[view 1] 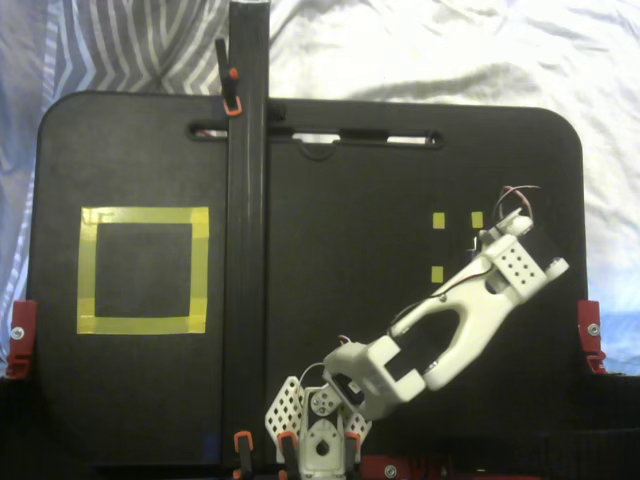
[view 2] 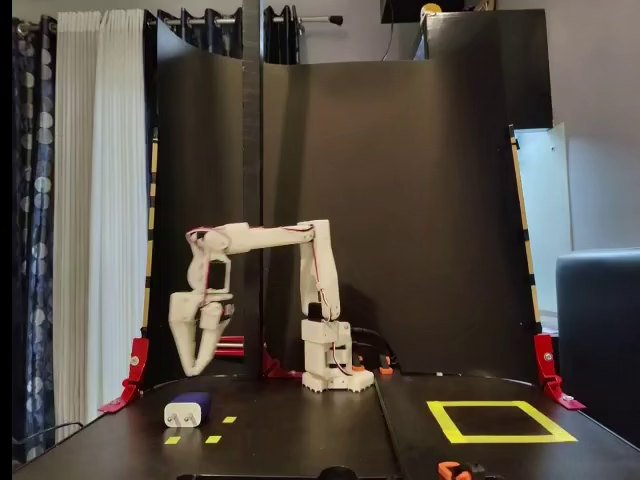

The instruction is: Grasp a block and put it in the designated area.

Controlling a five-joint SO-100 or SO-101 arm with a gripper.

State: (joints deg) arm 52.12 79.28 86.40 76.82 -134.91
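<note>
The dark navy block (view 2: 188,410), its pale end facing the camera, lies on the black board at the left in a fixed view, among tiny yellow tape squares (view 2: 213,439). My gripper (view 2: 199,368) hangs just above it, fingers pointing down and closed, holding nothing. In the fixed view from above, the white wrist (view 1: 515,265) covers the block and the fingertips. The designated area, a large square of yellow tape, lies far from the block and shows in both fixed views, from the front (view 2: 510,438) and from above (view 1: 143,215).
A tall black post (view 1: 247,200) crosses the board between the arm's side and the yellow square. Three small tape squares (view 1: 438,220) show near the wrist. Red clamps (view 1: 590,330) hold the board's edges. The arm's base (view 2: 335,365) stands before black backdrop panels (view 2: 400,200).
</note>
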